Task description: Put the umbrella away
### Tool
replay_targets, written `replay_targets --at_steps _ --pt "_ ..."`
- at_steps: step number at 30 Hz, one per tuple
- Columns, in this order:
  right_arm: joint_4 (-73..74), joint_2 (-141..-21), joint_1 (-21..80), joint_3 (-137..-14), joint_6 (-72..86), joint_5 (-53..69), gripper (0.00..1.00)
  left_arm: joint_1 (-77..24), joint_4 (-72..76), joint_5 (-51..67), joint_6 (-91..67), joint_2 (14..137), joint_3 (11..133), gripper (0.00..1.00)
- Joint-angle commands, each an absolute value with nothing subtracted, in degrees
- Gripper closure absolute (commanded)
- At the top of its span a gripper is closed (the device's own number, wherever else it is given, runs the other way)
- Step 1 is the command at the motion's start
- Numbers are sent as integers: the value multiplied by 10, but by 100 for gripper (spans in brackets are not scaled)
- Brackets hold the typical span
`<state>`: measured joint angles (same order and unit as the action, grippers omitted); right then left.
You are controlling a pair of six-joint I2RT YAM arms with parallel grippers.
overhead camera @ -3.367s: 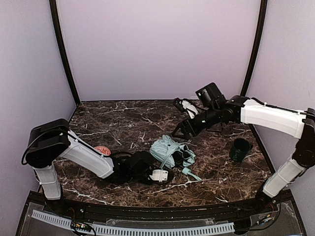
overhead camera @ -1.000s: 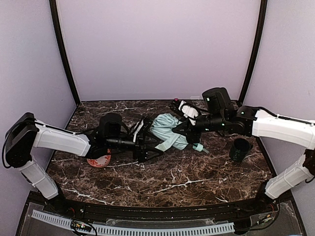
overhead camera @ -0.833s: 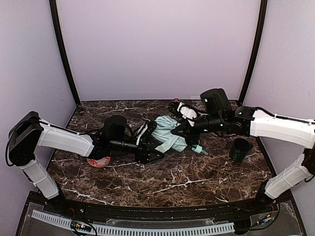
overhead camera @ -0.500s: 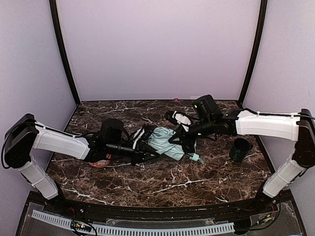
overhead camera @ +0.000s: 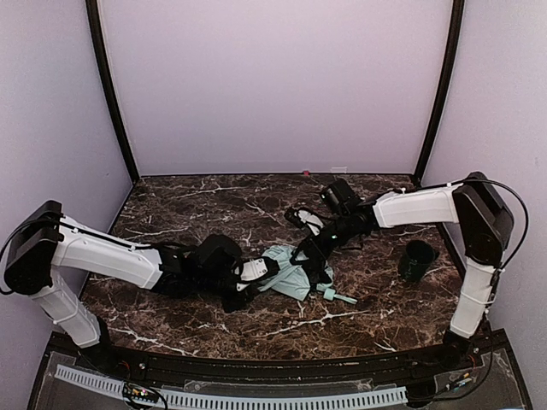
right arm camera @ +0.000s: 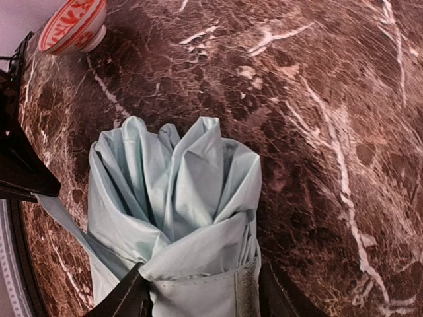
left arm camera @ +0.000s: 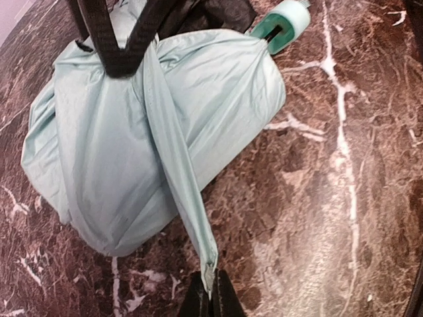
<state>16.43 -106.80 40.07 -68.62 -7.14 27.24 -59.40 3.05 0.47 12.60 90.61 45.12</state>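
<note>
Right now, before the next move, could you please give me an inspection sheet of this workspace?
Surface: dark marble table.
Job's things: umbrella folded, lying mid-table; its strap stretched out.
Clutter: green cup upright at the right; red-white bowl upright.
Grippers: left gripper shut on the strap's end; right gripper astride the umbrella, grip unclear.
Cables: black cable looping off the right arm.
Surroundings: lilac walls, black posts.

Mint umbrella (right arm camera: 175, 198) bunched between right gripper (right arm camera: 201, 292) fingers.
</note>
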Motion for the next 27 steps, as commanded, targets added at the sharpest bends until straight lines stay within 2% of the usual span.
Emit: replay_targets --at_steps 1,5,7,8,12,15,19,23,27 --pt "183 -1056 384 -709 -82 254 39 -595 -43 -46 153 915 443 100" --pt "182 -1026 384 -721 -93 241 20 -596 -14 -30 146 926 436 100" --pt "175 -1003 384 -716 -91 212 4 -595 -10 -26 142 931 438 100" --pt "172 -990 385 -714 -86 190 1 -596 -10 -26 142 933 438 100" --pt "163 -934 424 -678 -70 60 0 -596 -12 -22 143 930 440 100" --pt "131 -873 491 -601 -62 -52 0 -595 -5 -13 143 919 434 100" --pt "67 -825 595 -506 -37 -136 1 -595 6 4 143 909 424 100" --pt "8 -847 654 -464 -42 -182 0 -595 3 9 140 908 424 100" --pt "13 -936 659 -507 -54 -219 0 -595 3 11 138 904 424 100"
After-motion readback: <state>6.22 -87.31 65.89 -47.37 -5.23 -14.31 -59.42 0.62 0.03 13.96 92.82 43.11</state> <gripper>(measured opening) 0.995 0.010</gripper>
